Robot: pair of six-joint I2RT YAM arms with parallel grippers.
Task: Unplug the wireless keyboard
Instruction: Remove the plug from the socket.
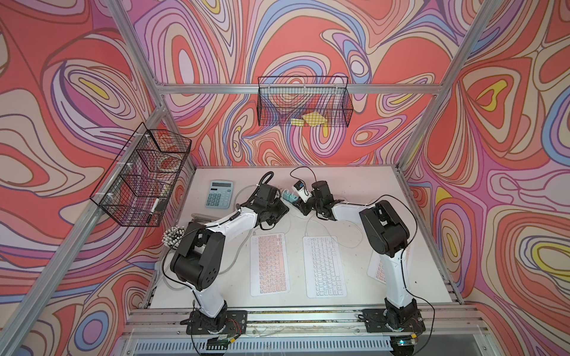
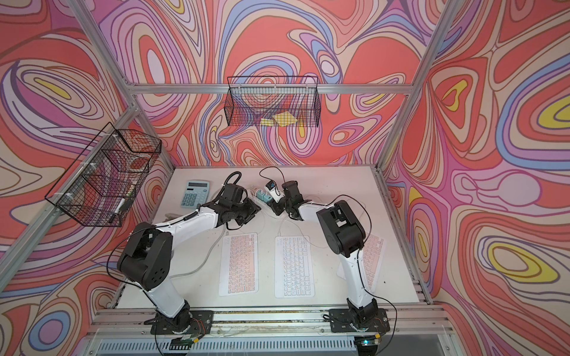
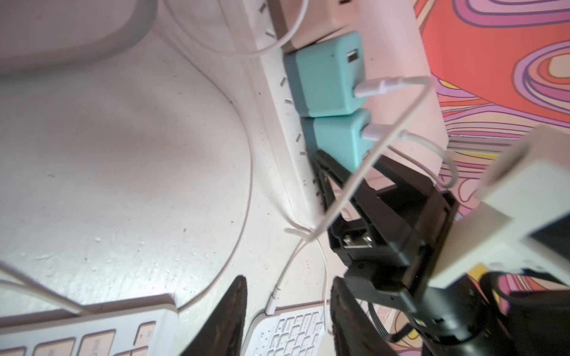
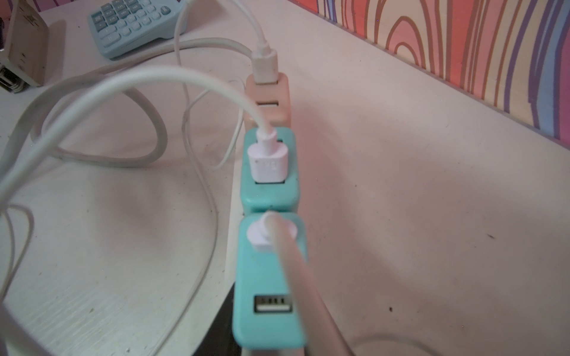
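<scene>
A white keyboard [image 1: 325,266] lies mid-table between two pink-keyed keyboards [image 1: 269,263] [image 1: 381,271]. In the left wrist view a thin white cable's plug [image 3: 271,306] ends at the white keyboard's [image 3: 290,336] back edge; I cannot tell whether it is seated. My left gripper [image 3: 289,280] hovers behind and to the left of that plug, open, with nothing between its fingers. My right gripper [image 3: 348,160] is shut on the nearer teal charger [image 4: 265,277], which sits on the white power strip [image 3: 277,101]. A second teal charger [image 4: 268,191] and a beige one [image 4: 268,101] also carry white cables.
A blue calculator [image 1: 219,193] lies at the back left. A bundle of pens [image 1: 174,235] stands by the left arm. Loose white cables loop around the strip and keyboards. Wire baskets [image 1: 142,175] [image 1: 303,101] hang on the left and back walls.
</scene>
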